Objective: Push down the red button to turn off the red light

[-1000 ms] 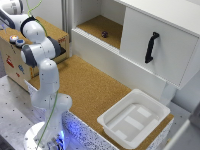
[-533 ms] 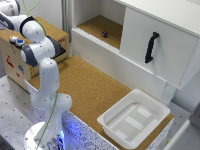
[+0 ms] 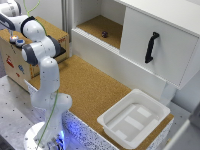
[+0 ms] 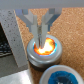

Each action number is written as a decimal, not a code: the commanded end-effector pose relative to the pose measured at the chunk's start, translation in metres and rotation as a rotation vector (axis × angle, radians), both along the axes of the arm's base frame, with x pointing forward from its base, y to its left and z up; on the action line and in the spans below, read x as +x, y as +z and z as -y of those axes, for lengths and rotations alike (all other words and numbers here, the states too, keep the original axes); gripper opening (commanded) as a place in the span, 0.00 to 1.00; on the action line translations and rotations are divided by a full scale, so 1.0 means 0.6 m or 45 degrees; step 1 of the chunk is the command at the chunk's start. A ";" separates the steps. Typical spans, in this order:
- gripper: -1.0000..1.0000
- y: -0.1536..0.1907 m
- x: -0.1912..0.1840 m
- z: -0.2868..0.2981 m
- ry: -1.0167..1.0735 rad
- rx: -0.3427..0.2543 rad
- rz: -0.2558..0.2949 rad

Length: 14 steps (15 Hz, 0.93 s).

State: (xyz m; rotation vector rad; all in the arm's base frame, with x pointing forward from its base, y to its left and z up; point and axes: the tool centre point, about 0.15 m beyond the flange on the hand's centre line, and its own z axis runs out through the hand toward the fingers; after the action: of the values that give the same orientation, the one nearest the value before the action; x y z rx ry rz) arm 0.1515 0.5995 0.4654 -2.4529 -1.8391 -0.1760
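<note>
As it faces up, the red button (image 4: 44, 48) meets closed jaws.

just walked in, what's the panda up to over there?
The arm has its gripper down on the red button, fingertips close together over the button's centre. The centre glows orange, so the light appears to be on. A matching blue button sits right beside it, untouched. In the exterior view the arm reaches to the cork-topped box at that view's left; the white tray and the cabinet with the black handle are not involved.
</note>
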 end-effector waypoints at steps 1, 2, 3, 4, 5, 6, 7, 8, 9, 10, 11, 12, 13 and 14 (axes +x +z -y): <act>0.00 -0.044 0.018 -0.050 0.001 -0.169 0.006; 0.00 -0.060 0.016 -0.050 0.014 -0.193 -0.003; 0.00 -0.065 0.020 -0.046 0.000 -0.193 -0.028; 0.00 -0.053 0.023 -0.040 -0.020 -0.173 -0.014; 0.00 -0.019 0.024 -0.032 -0.033 -0.132 0.013; 0.00 0.026 0.025 -0.022 -0.054 -0.080 0.024; 0.00 0.065 0.026 -0.014 -0.064 -0.042 0.027; 1.00 0.099 0.026 -0.007 -0.067 -0.017 0.056; 1.00 0.137 0.032 0.007 -0.100 0.044 0.066; 1.00 0.154 0.037 0.016 -0.124 0.065 0.111; 1.00 0.158 0.046 0.024 -0.155 0.082 0.117; 1.00 0.156 0.057 0.031 -0.198 0.089 0.144; 1.00 0.154 0.067 0.039 -0.240 0.116 0.129; 1.00 0.149 0.077 0.047 -0.275 0.110 0.132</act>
State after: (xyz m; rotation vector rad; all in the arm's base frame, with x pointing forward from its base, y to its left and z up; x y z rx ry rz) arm 0.1777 0.5902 0.5307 -2.5188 -1.6856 -0.3325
